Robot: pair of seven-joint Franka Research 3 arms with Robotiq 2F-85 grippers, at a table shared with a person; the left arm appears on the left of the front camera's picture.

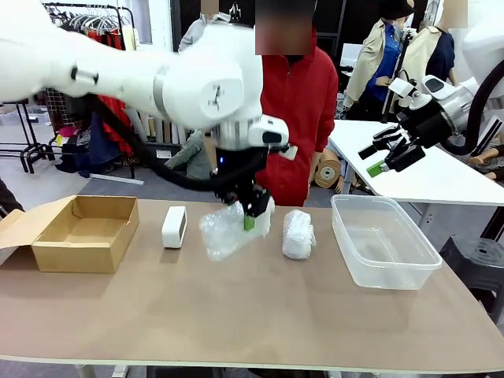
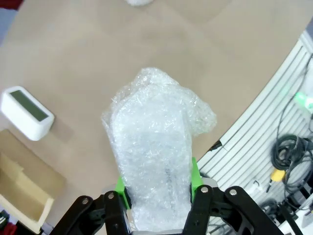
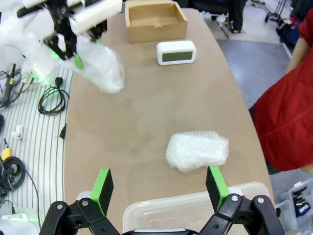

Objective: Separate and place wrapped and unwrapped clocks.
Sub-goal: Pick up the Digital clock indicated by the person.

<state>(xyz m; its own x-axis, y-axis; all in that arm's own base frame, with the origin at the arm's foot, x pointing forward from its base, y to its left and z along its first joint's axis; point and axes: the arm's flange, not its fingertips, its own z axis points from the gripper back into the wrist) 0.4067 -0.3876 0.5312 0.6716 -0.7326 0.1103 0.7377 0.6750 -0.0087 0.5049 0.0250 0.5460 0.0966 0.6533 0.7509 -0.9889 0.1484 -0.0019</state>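
1. Held bubble-wrap bundle (image 2: 156,147): nearest the left wrist camera. It rises from between the green pads (image 2: 195,176) and hides most of the space between them. In the front view the same bundle (image 1: 228,230) hangs over the middle of the table (image 1: 236,315), apparently lifted off its top.
2. Left gripper (image 1: 249,220): pinching the held bubble-wrap bundle, one pad pressed to each side of its nearer end. From the right wrist camera this gripper (image 3: 64,55) and its load (image 3: 100,66) are seen raised over the table edge that runs beside the cables.
3. Bare white clock (image 1: 174,227): standing on the table just to the robot's left of the held bundle, apart from it. Its dark face shows in both wrist views (image 2: 27,112) (image 3: 176,52).
4. Second bubble-wrap bundle (image 1: 298,234): lying on the table to the robot's right of the held bundle, between it and the clear plastic tub (image 1: 394,277), touching neither.
5. Brown cardboard box (image 1: 79,232): open, at the table's left end, beside the bare white clock but not touching it.
6. Right gripper (image 1: 378,157): fingers spread wide and holding nothing, raised in the air beyond the tub's far right corner. In its own view the gripper (image 3: 159,178) looks down past the tub rim (image 3: 161,208) at the second bundle (image 3: 197,150).
7. Person in a red jacket (image 1: 295,102): standing at the far side of the table, behind the left arm.
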